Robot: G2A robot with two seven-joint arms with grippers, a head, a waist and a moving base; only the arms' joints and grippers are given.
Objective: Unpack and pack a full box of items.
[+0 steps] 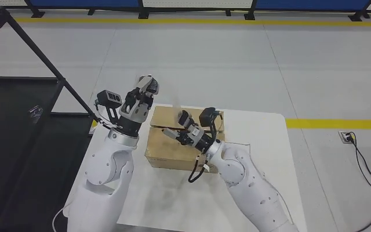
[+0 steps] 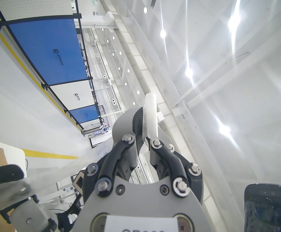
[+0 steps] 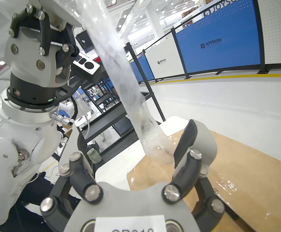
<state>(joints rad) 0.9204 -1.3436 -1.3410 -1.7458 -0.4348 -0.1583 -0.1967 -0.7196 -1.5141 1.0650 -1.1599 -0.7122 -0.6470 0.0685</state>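
Observation:
A brown cardboard box point(image 1: 168, 153) lies on the white table point(image 1: 255, 151). My left gripper point(image 1: 148, 86) is raised above the box's far left corner and points upward, shut on a clear plastic strip point(image 2: 151, 114). In the right wrist view the strip point(image 3: 123, 83) runs from the left gripper point(image 3: 33, 19) down to a free end above the box. My right gripper point(image 1: 177, 126) hovers low over the box top, open. The strip's lower end passes between its fingers point(image 3: 136, 131) without being pinched.
A black metal frame point(image 1: 35, 52) and a dark bench stand to the left of the table. Blue and white barrier panels point(image 3: 219, 44) and a yellow floor line point(image 1: 324, 123) lie beyond. Bare table surface lies to the right of the box.

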